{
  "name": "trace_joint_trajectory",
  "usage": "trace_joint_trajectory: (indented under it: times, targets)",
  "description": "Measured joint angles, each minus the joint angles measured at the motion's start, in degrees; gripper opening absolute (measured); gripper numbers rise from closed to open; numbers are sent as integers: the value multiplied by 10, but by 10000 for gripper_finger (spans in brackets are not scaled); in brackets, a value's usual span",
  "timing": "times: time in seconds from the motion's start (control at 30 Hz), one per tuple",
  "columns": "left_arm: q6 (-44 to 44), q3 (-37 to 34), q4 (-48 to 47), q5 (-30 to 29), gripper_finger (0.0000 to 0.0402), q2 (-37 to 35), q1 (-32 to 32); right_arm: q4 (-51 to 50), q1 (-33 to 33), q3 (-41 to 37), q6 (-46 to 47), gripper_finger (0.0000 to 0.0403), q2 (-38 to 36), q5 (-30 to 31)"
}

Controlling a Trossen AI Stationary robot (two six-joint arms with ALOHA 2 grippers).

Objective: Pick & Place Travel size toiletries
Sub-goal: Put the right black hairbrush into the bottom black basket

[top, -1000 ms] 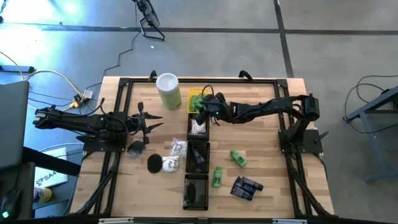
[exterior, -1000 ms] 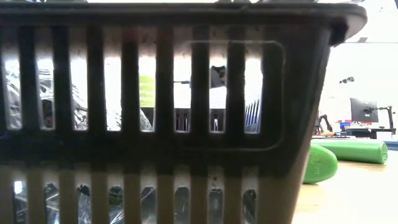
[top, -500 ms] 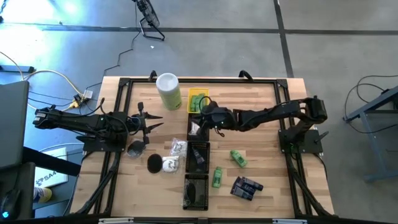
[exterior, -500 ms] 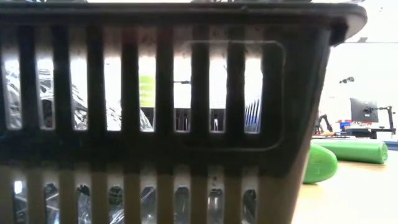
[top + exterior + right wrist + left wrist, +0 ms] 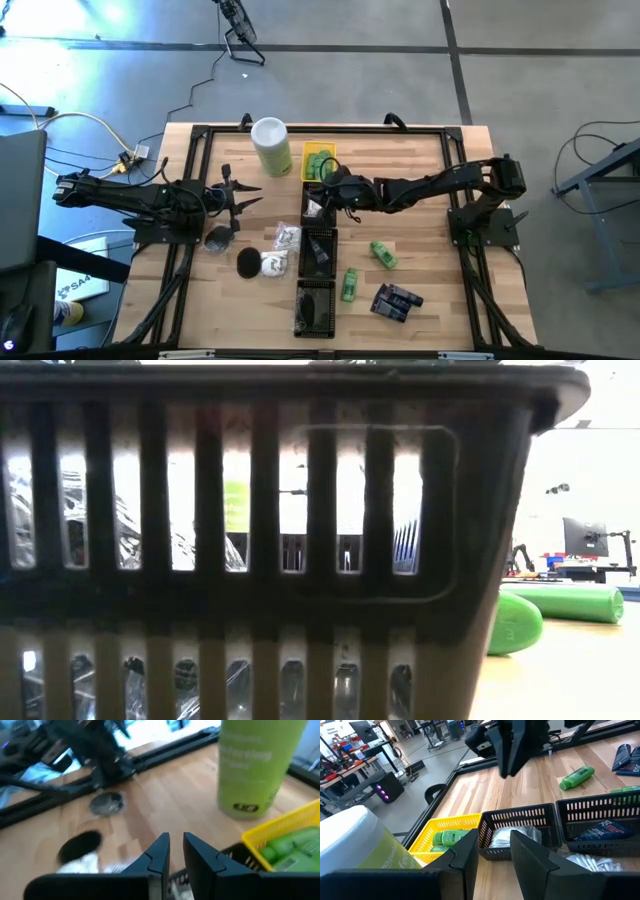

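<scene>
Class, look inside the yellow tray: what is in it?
The yellow tray holds green bottles. How many is unclear: the right gripper and its cable cover part.

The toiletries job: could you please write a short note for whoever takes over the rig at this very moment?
Left gripper: open, empty, waiting at the table's left side.
Right gripper: over the black tray of white wrapped pieces.
Done: green bottles in the yellow tray; a dark packet in the next black tray.
Left: two loose green bottles, dark packets, wrapped pieces and a black puck on the table.
</scene>
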Motion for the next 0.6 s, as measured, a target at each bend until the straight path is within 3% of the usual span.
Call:
trace_joint_trajectory:
  times: [0.2,0.4,0.6]
  targets:
    - [0,0,0,0,109,0,0,-60,0,0,-5,46,-42,-30]
    - [0,0,0,0,109,0,0,-128,0,-21,-11,46,-120,0]
    - [0,0,-2,0,109,0,0,-49,0,-132,-5,46,-214,18]
